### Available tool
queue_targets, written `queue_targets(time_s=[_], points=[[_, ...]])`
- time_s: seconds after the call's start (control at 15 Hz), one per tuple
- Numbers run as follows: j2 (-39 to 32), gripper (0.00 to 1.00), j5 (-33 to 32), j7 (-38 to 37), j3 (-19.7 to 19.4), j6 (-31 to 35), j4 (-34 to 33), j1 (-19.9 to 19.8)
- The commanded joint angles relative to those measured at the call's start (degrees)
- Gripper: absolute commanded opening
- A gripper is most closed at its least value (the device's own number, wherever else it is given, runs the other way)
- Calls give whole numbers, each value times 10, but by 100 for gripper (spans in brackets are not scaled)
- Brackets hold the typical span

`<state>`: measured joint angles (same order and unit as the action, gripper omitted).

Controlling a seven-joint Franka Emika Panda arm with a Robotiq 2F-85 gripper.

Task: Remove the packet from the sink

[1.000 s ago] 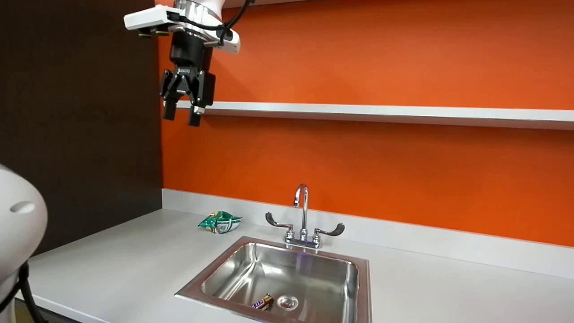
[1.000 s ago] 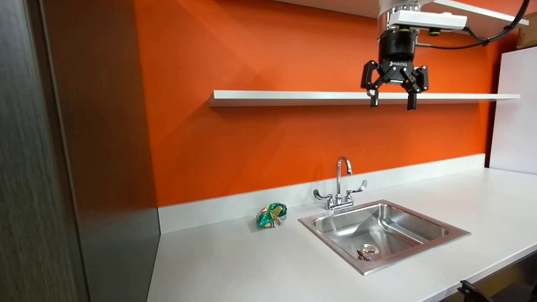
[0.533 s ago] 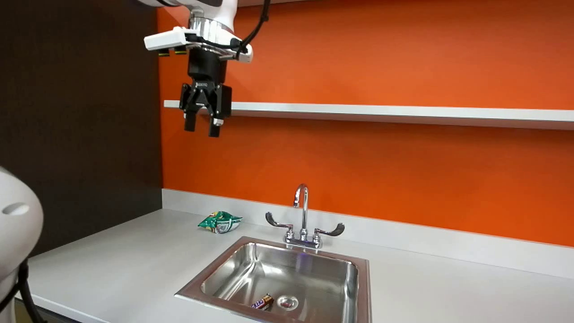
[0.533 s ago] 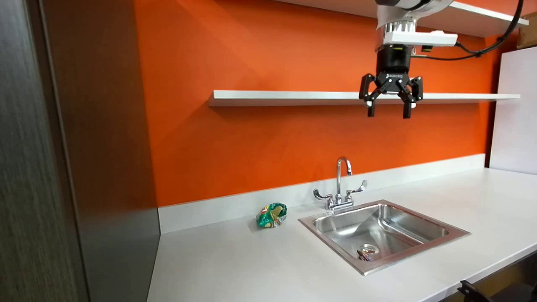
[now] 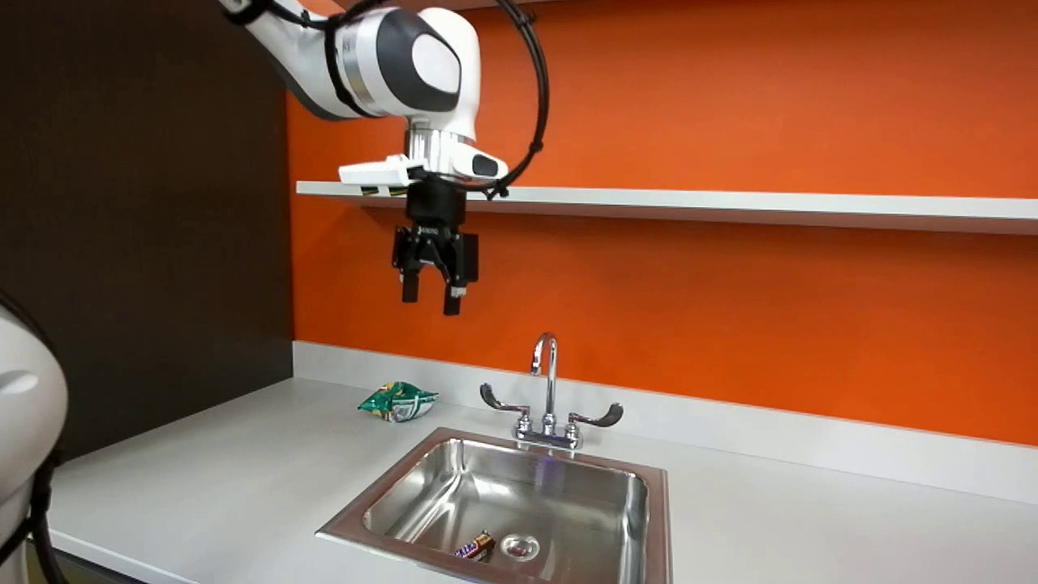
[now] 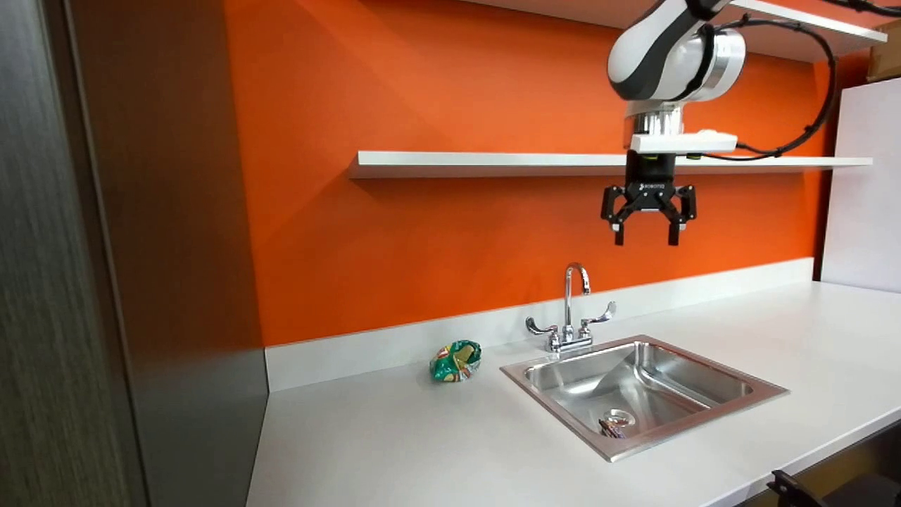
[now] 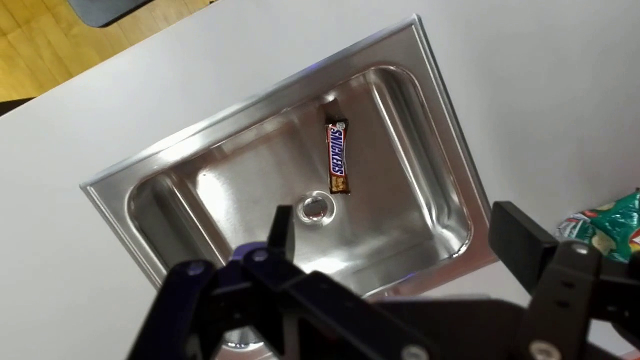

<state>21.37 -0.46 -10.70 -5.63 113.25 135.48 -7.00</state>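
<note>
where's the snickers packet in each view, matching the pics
In an exterior view: packet at bottom middle, left of the drain.
In an exterior view: packet at lower right, by the drain.
Wrist view: packet just above centre, by the drain.
Shared landmark: the drain, in all three.

Snickers packet [image 7: 338, 157] in the sink [image 7: 265, 172] — just beside the drain [image 7: 316, 208]; jaws parted; green bag [image 7: 619, 227] at right edge.

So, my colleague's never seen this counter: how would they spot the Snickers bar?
Find the stainless-steel sink in the white countertop. Beside its round drain lies the Snickers bar. It's slim, brown and lettered SNICKERS, unlike the crinkled green snack bag outside the sink.
</note>
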Motion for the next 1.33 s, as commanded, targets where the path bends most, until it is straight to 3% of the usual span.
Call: queue_targets(time_s=[0.0,0.6,1.27], points=[[-81,100,-12,6,-5,63,-5,-10],[-250,100,-13,0,-17,221,-4,-3],[-397,100,-4,1,-21,350,-12,9]])
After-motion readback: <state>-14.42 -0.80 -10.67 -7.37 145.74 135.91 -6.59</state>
